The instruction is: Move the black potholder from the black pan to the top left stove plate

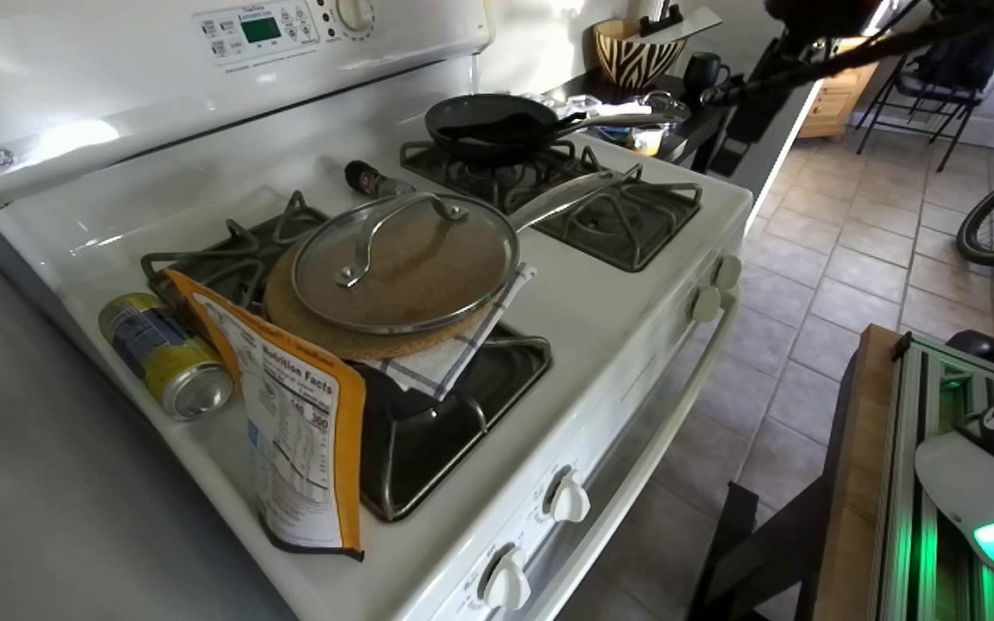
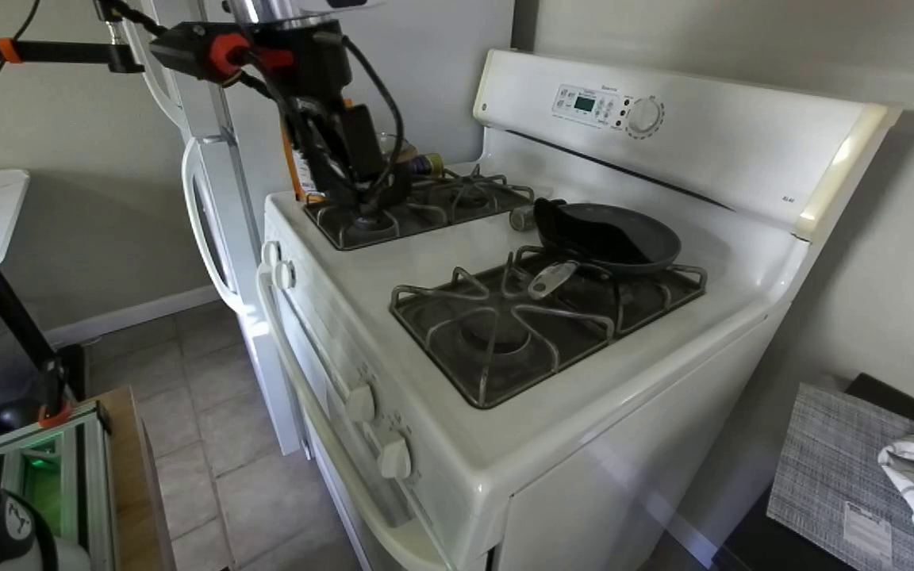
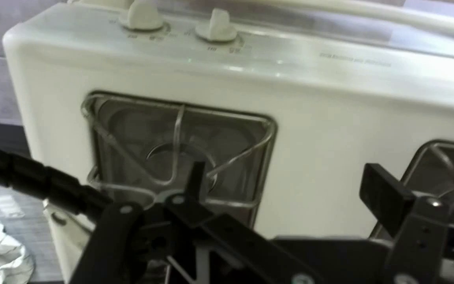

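Note:
The black potholder point(image 1: 510, 128) lies in the black pan point(image 1: 441, 116) on the back right burner. In an exterior view the potholder point(image 2: 588, 238) covers part of the pan point(image 2: 655, 230) and rises at its rim. The back left plate point(image 2: 473, 192) shows bare grate bars in that view; in an exterior view a lidded pan partly hides the left grate point(image 1: 242, 246). My gripper point(image 3: 284, 173) is open and empty, above the stove top between the front burners. In an exterior view the gripper point(image 2: 370, 194) is dark and its fingers are unclear. The potholder is hidden in the wrist view.
A lidded pan point(image 1: 411, 267) on a cork trivet point(image 1: 324, 336) and cloth point(image 1: 454, 358) appears over the left grate. An upright bag point(image 1: 298, 431), a can point(image 1: 165, 354) and a small bottle point(image 1: 374, 179) stand or lie nearby. The pan's handle point(image 2: 552, 279) points forward.

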